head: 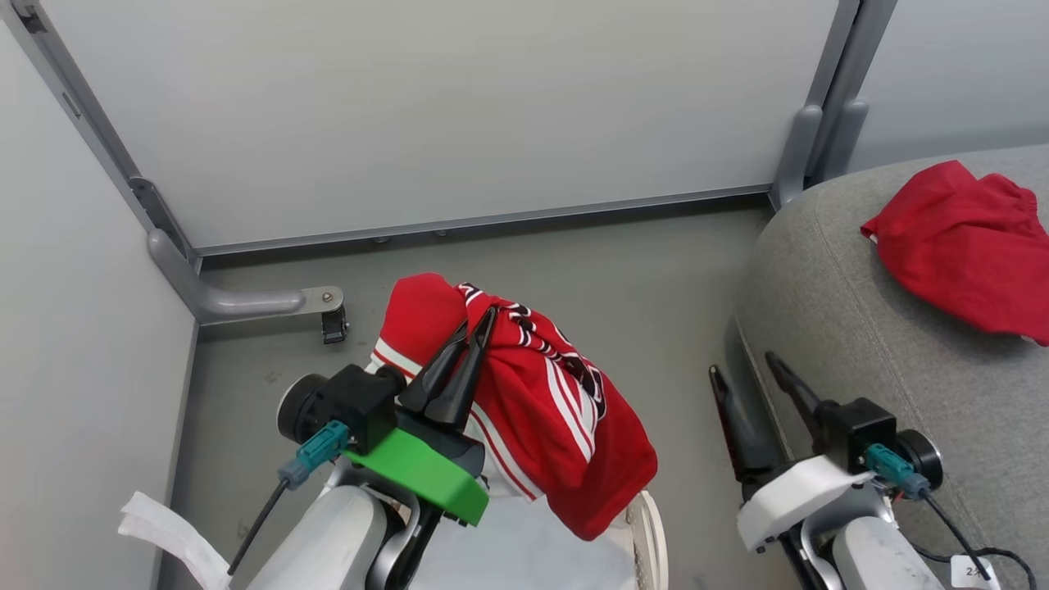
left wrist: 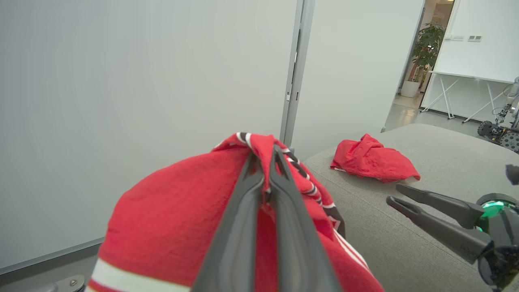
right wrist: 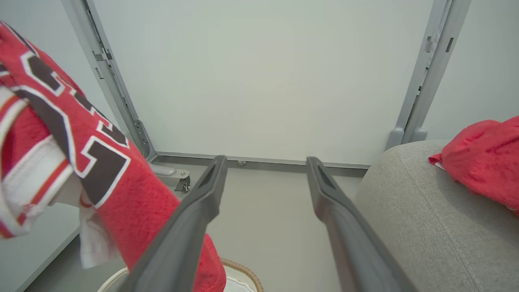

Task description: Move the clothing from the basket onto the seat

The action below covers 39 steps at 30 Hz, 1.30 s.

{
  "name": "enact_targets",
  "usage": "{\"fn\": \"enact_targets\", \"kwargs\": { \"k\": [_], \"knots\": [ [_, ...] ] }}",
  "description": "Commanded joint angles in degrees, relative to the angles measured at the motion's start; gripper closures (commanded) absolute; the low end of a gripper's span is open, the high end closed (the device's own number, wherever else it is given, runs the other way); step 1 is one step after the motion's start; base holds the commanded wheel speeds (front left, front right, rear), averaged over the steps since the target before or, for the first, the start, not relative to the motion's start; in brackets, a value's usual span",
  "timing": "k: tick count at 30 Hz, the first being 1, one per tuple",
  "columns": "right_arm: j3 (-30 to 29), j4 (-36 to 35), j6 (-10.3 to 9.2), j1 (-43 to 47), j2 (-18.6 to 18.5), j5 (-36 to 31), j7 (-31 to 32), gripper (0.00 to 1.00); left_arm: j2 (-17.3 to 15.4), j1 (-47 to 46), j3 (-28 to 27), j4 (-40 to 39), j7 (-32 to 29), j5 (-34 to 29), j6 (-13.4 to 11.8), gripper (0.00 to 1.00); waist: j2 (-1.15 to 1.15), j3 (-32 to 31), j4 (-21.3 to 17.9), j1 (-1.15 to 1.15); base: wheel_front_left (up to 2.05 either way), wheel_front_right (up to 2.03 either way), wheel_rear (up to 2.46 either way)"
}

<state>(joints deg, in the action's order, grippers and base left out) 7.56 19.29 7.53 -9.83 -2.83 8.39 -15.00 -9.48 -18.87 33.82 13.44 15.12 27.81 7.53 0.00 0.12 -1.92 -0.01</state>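
Note:
My left gripper (head: 479, 324) is shut on a fold of a red jersey (head: 557, 410) with white stripes and black lettering, held up above the basket (head: 651, 533). The basket's tan rim (right wrist: 243, 269) shows under the hanging cloth (right wrist: 93, 162). In the left wrist view, the fingers (left wrist: 263, 152) pinch the jersey (left wrist: 174, 211) at its top. A second piece of red clothing (head: 967, 246) lies crumpled on the grey seat (head: 860, 344) to the right. My right gripper (head: 742, 365) is open and holds nothing, beside the seat's rounded edge (right wrist: 425, 211).
Pale wall panels on grey metal frames close off the back and left. A frame foot with a caster (head: 332, 324) stands on the grey floor. A white tag (head: 164, 533) hangs at the lower left. Bare floor lies between basket and seat.

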Motion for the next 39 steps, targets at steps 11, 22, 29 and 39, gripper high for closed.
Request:
{"fn": "enact_targets", "kwargs": {
  "k": [11,22,29,39],
  "knots": [
    [16.9,-6.8,-0.08,-3.4,-0.2,3.0,-0.3,0.0,0.5,0.6,1.1,-0.5,0.0,-0.9,-0.1,1.0,0.0,-0.2,0.9,0.01,0.0,0.0,0.0],
    [25.9,-3.7,-0.08,-9.5,-0.2,1.9,-0.3,0.0,1.5,0.4,3.3,-0.2,0.0,-0.3,-0.1,1.0,0.0,0.1,2.7,0.01,0.0,0.0,0.0],
    [24.9,0.1,-0.08,-8.6,-0.2,0.9,-0.3,0.13,1.8,0.1,4.4,-0.4,0.0,0.3,-0.1,1.0,0.0,0.4,3.8,0.01,0.0,0.0,0.0],
    [25.1,4.1,-0.08,-9.9,-0.2,2.8,-0.3,1.0,1.7,-0.9,5.4,-0.9,0.0,1.1,-0.1,1.0,0.0,0.8,4.6,0.01,0.0,0.0,0.0]
  ]
}}
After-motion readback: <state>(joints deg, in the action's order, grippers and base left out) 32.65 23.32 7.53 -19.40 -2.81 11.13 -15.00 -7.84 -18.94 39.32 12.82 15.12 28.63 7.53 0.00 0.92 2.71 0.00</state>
